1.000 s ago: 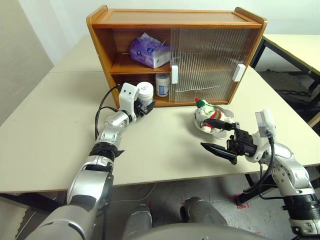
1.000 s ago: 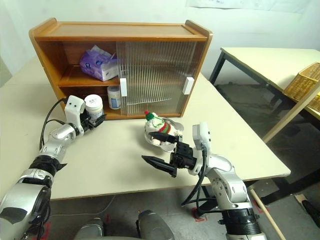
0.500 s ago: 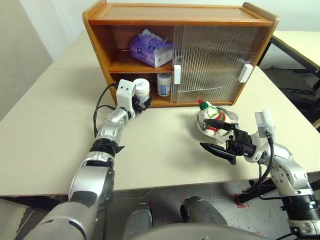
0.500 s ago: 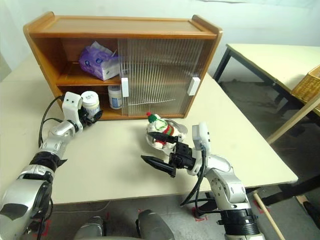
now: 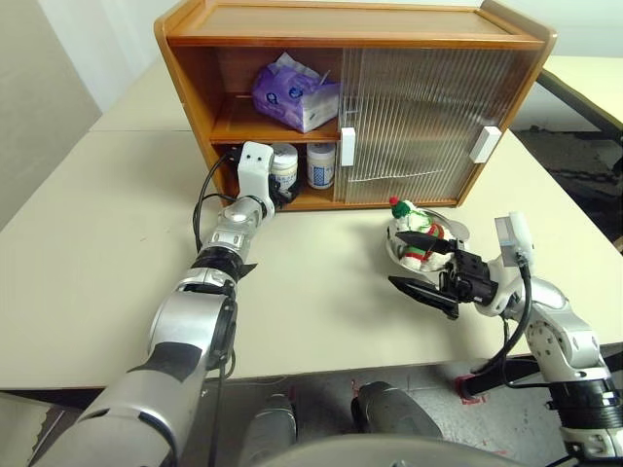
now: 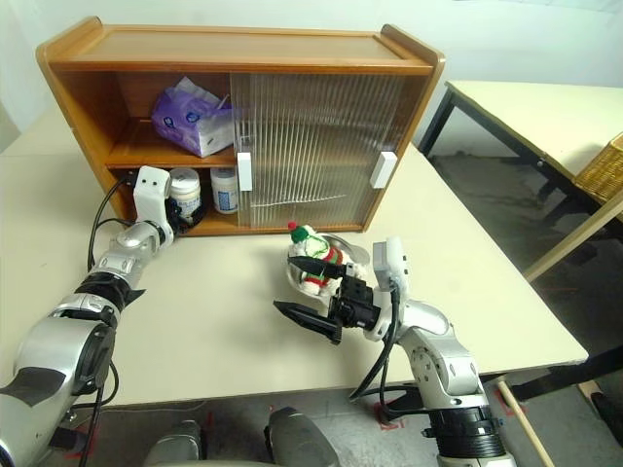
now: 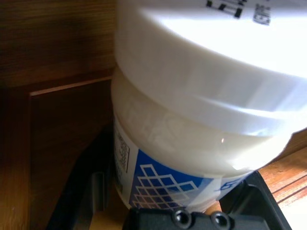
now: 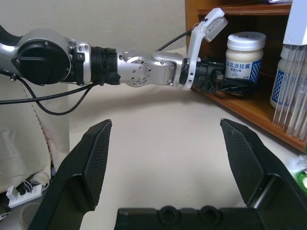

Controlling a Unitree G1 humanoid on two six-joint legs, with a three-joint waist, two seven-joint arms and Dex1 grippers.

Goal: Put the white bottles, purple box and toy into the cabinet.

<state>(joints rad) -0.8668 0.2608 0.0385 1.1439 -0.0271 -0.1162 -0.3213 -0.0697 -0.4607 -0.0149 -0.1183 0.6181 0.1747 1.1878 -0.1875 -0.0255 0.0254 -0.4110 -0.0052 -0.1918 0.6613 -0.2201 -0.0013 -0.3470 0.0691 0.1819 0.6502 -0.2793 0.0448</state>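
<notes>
Beige table (image 5: 97, 243), cabinet (image 5: 350, 24) left side open, left gripper (image 8: 225, 86) clamped on white bottle (image 8: 244, 55) at lower shelf edge, second bottle (image 5: 319, 163) beside it, purple box (image 5: 292, 97) upper shelf, toy (image 5: 414, 233) in metal bowl (image 5: 450, 232), right gripper (image 5: 419, 265) jaws wide, empty.

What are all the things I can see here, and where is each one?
cabinet: one, orange-brown wood, on the table; left side open, ribbed doors over the middle and right.
purple box: one, lavender, on the cabinet's upper shelf.
white bottles: two, white with blue labels; one stands on the bottom shelf by the door, the other is held at the cabinet's bottom shelf.
toy: one, white with red and green, in the metal bowl on the table in front of the cabinet.
table: one, cream.
left gripper: black fingers shut on a bottle.
right gripper: black fingers open, beside the toy.
</notes>
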